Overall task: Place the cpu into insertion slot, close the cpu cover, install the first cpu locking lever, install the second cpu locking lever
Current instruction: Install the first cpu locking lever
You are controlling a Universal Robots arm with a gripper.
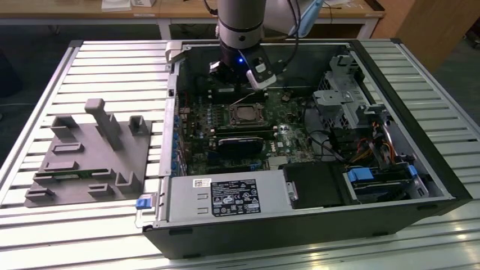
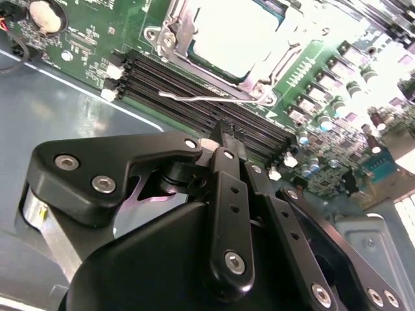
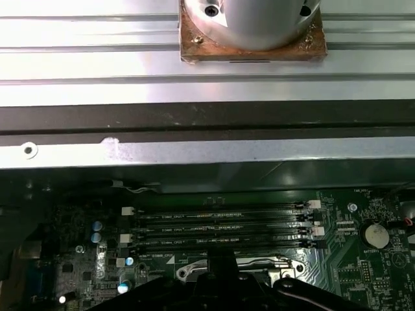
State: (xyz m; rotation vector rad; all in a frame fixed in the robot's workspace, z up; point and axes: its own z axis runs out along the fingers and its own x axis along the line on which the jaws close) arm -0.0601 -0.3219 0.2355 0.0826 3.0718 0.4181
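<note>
Hovering near the cpu cover (image 2: 170, 29) — fingers (image 2: 227, 184) pressed together — with the cpu (image 2: 237, 29) seated in its window.

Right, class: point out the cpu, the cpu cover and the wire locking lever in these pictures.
cpu (image 2: 233, 32): second wrist view, middle of its pale metal top.
cpu cover (image 2: 173, 24): second wrist view, silver frame edge beside the cpu.
locking lever (image 2: 201, 99): second wrist view, midway along its thin wire.

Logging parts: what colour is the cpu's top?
The cpu is pale silvery-white, clearest in the second wrist view.
</note>
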